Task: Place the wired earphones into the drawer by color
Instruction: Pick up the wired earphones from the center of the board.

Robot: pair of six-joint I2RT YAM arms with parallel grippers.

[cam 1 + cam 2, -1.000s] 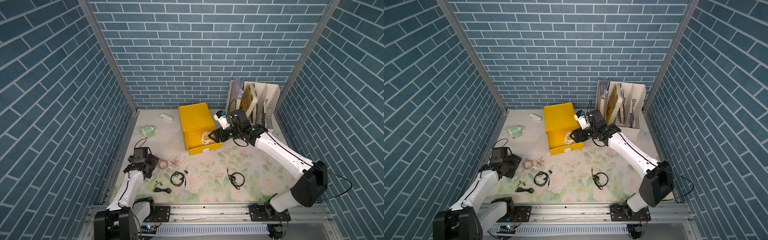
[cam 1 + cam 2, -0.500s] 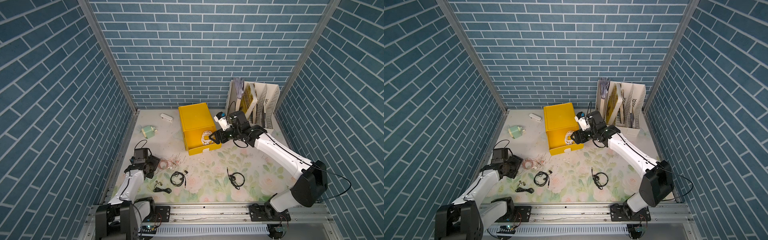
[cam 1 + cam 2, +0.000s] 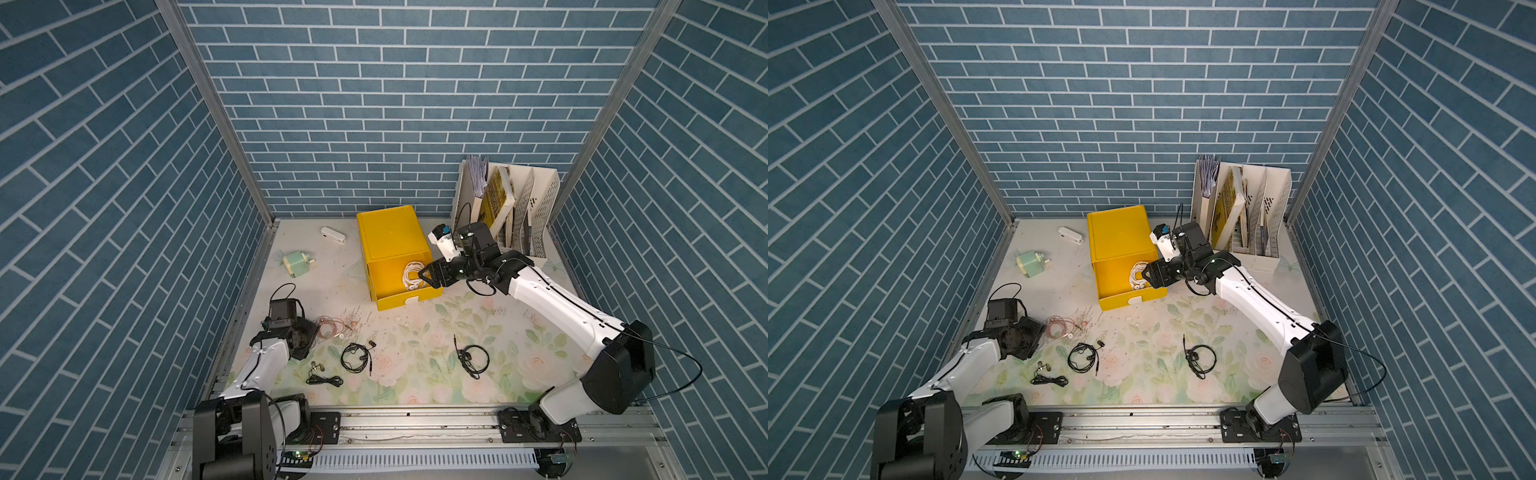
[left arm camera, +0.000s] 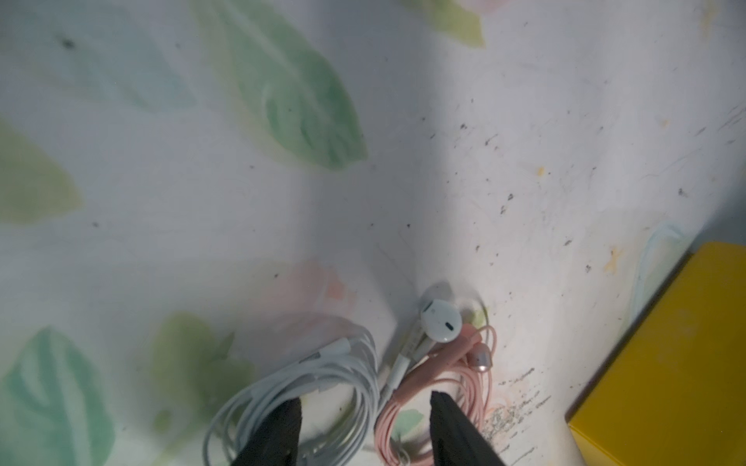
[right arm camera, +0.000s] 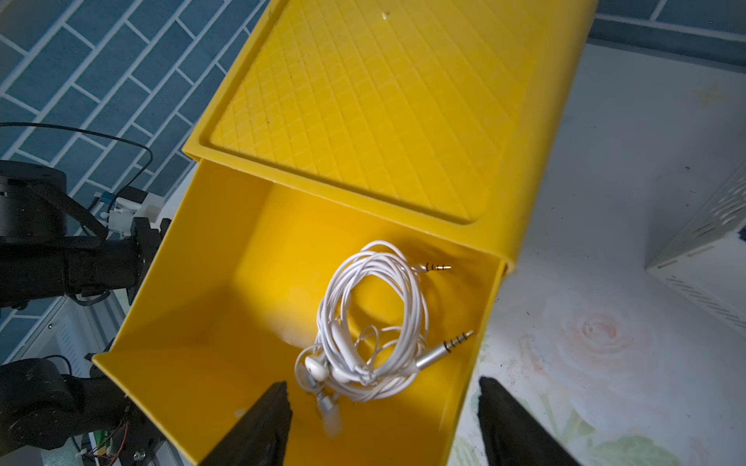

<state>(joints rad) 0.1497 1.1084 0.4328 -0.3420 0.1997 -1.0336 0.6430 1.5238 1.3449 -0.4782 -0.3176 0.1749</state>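
The yellow cabinet (image 3: 390, 232) has its top drawer (image 3: 409, 297) pulled out, and a white coil of wired earphones (image 5: 371, 314) lies inside it. My right gripper (image 5: 381, 419) hovers open over the drawer's front corner, holding nothing. My left gripper (image 4: 365, 427) is down at the mat, jaws apart, astride strands of a second white coil (image 4: 315, 375) and a pinkish coil (image 4: 444, 375). In both top views the pinkish coil (image 3: 332, 328) shows beside that gripper (image 3: 307, 334). Three black coils (image 3: 356, 357) (image 3: 324, 379) (image 3: 471, 359) lie on the mat.
A small green device (image 3: 296, 264) and a white oblong item (image 3: 332, 235) sit at the back left. A white slotted file rack (image 3: 511, 208) with books stands right behind the right arm. Brick walls close in three sides; a metal rail (image 3: 415, 424) runs along the front.
The left gripper has settled slightly lower by the pinkish coil and its jaws have narrowed. The right arm has barely moved over the open drawer.
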